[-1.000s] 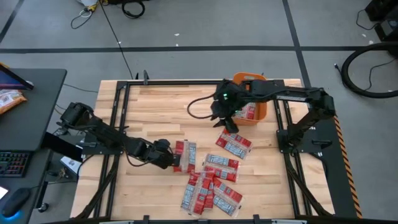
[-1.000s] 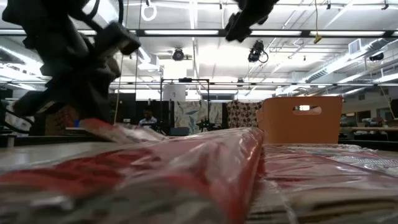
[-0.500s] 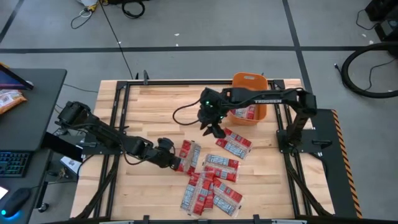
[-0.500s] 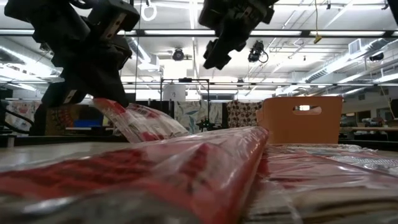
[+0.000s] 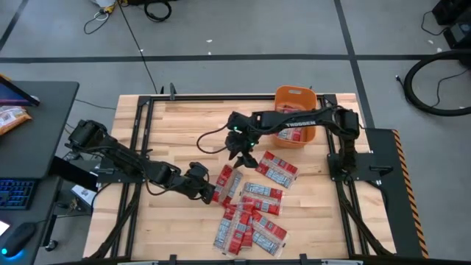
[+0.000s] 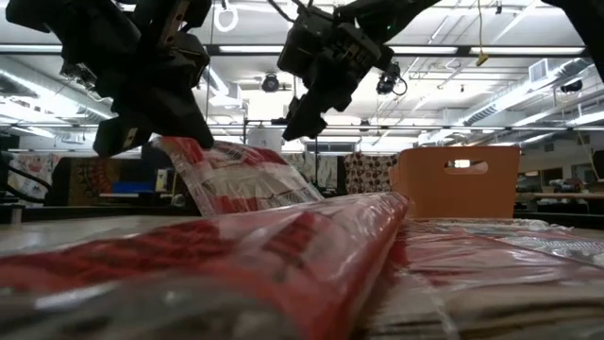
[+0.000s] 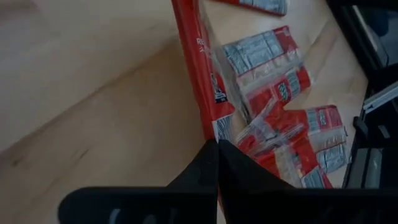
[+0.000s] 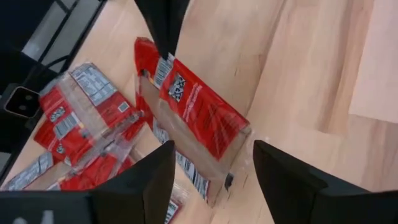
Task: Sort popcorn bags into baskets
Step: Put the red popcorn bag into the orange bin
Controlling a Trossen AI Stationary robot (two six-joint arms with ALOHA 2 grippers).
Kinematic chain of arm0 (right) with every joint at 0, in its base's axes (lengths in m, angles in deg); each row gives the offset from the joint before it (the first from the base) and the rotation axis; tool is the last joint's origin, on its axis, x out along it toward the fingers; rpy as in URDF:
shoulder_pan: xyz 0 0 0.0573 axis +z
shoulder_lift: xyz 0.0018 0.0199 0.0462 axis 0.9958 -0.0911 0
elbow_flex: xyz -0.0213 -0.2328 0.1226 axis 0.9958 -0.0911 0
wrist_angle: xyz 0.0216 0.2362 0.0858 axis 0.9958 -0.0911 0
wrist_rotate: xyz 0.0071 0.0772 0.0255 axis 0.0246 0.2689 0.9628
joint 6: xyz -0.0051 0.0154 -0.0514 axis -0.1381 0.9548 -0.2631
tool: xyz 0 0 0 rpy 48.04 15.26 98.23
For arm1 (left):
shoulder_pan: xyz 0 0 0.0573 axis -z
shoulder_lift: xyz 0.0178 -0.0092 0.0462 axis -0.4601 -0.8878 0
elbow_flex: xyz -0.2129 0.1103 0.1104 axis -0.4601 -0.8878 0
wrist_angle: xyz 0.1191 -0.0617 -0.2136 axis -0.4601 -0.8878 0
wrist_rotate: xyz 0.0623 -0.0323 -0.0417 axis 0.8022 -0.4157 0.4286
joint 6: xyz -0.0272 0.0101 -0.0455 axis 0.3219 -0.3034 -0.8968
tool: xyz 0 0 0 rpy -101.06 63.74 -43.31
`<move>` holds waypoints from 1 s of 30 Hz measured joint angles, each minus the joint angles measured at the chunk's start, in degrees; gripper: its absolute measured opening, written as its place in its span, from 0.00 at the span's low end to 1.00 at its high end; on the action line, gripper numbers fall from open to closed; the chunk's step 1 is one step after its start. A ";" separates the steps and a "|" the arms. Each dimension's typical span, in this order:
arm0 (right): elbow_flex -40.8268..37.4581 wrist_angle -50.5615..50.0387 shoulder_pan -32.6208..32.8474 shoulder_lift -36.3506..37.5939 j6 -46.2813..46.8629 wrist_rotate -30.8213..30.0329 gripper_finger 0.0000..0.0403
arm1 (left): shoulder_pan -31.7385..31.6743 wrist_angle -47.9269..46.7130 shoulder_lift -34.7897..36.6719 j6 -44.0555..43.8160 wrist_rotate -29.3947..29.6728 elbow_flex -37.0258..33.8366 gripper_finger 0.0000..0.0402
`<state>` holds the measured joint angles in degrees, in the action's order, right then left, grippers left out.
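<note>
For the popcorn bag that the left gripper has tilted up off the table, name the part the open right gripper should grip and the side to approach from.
Grip the raised free end of the popcorn bag, from above, opposite the left gripper. It is flat and tilted, so the right gripper could probably straddle its thin edge.

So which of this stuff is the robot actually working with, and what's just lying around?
Part of the job:
- popcorn bags on the table
- lifted bag, pinched by left gripper
- orange basket
- right gripper, fingers open

Lying about:
- keyboard
- floor cables
</note>
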<state>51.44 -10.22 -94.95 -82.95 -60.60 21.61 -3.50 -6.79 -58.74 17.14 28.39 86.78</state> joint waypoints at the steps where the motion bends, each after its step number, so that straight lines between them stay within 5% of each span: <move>1: 0.00 -0.13 0.02 -0.16 0.00 -0.08 0.56 | 0.00 0.22 0.00 0.23 0.38 -0.01 0.01; 20: 0.02 2.03 0.02 -0.92 -2.03 -3.49 0.54 | 0.02 3.92 0.00 5.96 7.55 0.02 0.01; 30: 0.02 -1.00 -0.09 -0.91 -4.39 -3.73 0.39 | 0.00 9.68 0.00 13.63 11.90 0.04 0.01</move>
<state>51.47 -11.22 -95.04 -83.86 -64.99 17.88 -3.49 2.89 -58.74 30.78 40.28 86.82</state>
